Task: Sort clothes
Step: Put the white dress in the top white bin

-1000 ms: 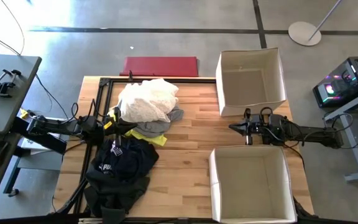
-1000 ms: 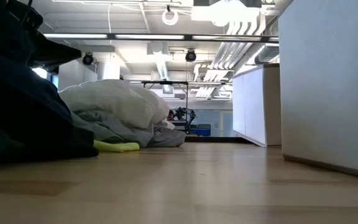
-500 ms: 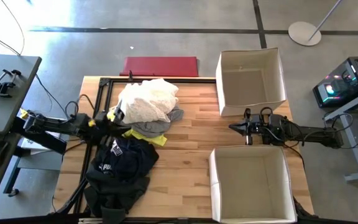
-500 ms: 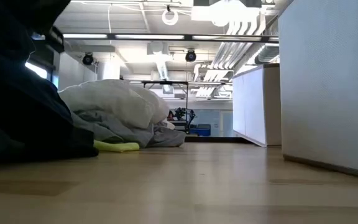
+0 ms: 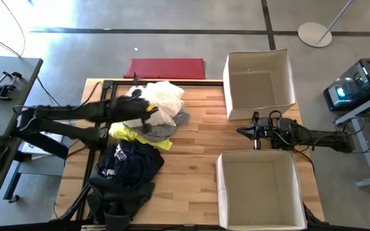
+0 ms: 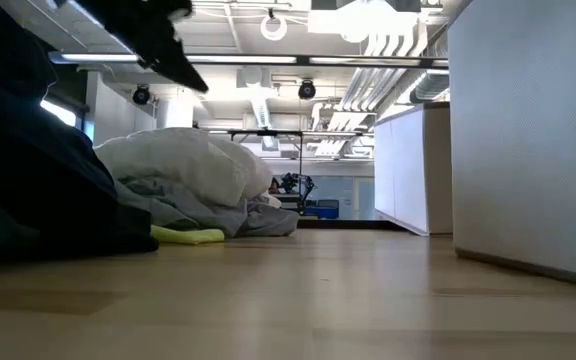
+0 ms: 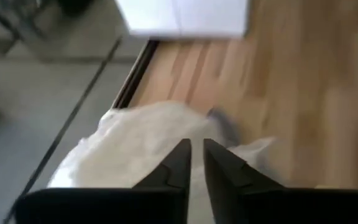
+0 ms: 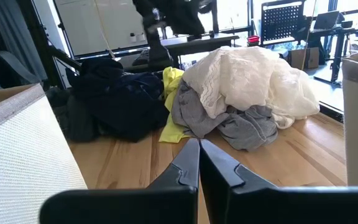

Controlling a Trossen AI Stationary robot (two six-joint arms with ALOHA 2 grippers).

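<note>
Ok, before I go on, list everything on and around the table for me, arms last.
white garment: one, cream-white, top of the pile at the table's left
grey garment: one, grey, under the white one
yellow garment: one, neon yellow, at the pile's edge
dark garment: one, navy-black with a white logo, front left
boxes: two, white, empty, far right and near right
red mat: one, beyond the table
left gripper: over the pile, fingers slightly apart
right gripper: between the boxes, shut

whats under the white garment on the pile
A grey garment lies under the white garment, with a neon yellow garment lower beside it. Whatever else the white garment covers is hidden.
</note>
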